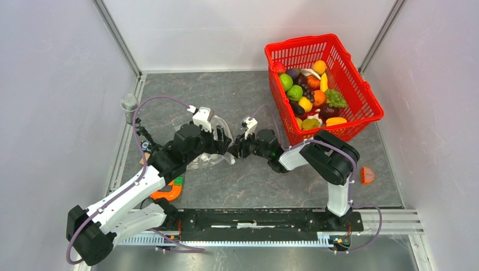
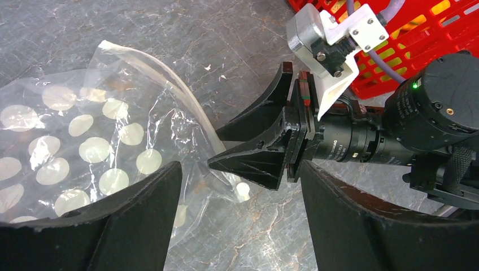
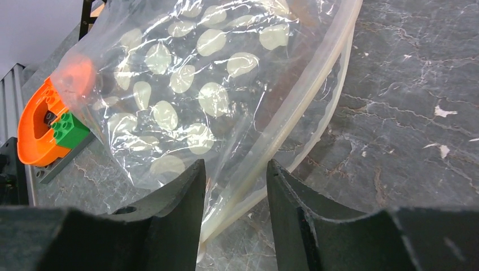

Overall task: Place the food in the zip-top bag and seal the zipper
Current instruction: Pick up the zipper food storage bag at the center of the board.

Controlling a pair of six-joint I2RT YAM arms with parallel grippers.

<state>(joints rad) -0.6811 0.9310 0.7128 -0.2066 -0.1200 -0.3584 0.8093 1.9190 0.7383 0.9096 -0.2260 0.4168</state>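
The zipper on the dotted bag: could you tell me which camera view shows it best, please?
The right wrist view: the zipper runs close up as a clear whitish strip. The left wrist view shows only a thin curved edge; in the top view the arms hide it.

From above, the zip-top bag (image 1: 217,160) lay mostly hidden under the two wrists, with only slivers of clear film showing. The left arm (image 1: 141,183) covered part of the orange letter-shaped toy (image 1: 168,192). In the red basket (image 1: 299,52), the lower food (image 1: 294,92) was buried under the top pieces, and several were too small to name. The left wrist view cut the bag off at its left edge. The right wrist view cropped the bag's upper part, and whether the zipper (image 3: 302,113) touched the fingers of the right gripper (image 3: 236,166) could not be told.
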